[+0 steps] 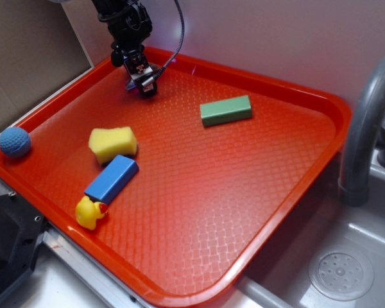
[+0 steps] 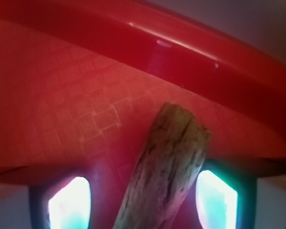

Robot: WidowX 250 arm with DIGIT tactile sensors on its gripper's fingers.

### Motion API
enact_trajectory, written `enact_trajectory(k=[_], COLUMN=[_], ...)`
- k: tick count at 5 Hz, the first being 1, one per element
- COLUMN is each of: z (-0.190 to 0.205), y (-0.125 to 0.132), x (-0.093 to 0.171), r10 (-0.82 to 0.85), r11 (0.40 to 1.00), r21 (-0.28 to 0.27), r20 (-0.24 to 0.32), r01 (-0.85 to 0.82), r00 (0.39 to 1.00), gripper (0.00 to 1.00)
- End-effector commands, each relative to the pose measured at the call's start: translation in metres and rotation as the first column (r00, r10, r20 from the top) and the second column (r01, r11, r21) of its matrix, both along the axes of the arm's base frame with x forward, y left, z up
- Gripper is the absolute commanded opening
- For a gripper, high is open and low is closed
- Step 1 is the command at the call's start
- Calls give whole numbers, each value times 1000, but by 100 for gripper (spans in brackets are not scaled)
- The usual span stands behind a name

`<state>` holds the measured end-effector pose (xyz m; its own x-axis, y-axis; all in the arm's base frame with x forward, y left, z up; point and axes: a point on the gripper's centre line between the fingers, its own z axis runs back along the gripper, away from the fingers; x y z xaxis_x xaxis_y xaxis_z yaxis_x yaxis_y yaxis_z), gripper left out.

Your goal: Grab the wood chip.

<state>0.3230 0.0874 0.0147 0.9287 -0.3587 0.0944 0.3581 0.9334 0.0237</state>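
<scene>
The wood chip (image 2: 169,157), a rough brown-grey sliver, lies on the red tray (image 2: 57,95) close to its raised back rim. In the wrist view it runs slanted between my two glowing fingers (image 2: 69,202). My gripper (image 2: 143,191) is open around the chip, with a gap on the left side and the right finger close beside it. In the exterior view my gripper (image 1: 143,86) is low over the tray's (image 1: 289,90) far left corner, and the chip is hidden under it.
On the tray lie a green block (image 1: 226,110), a yellow sponge (image 1: 113,143), a blue block (image 1: 112,178) and a yellow rubber duck (image 1: 90,212). A blue ball (image 1: 14,141) rests on the left rim. A sink with a grey faucet (image 1: 362,135) is at the right.
</scene>
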Motion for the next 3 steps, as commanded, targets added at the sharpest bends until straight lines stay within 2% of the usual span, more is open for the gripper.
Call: enact_trajectory(k=[1, 3], z=[3, 1], y=[-8, -5], x=[4, 4], r10=[22, 67], r11=[1000, 998], r21=[-2, -8], r20=[-4, -16], r01=[-22, -67], r00=[1000, 998], gripper=[0, 0])
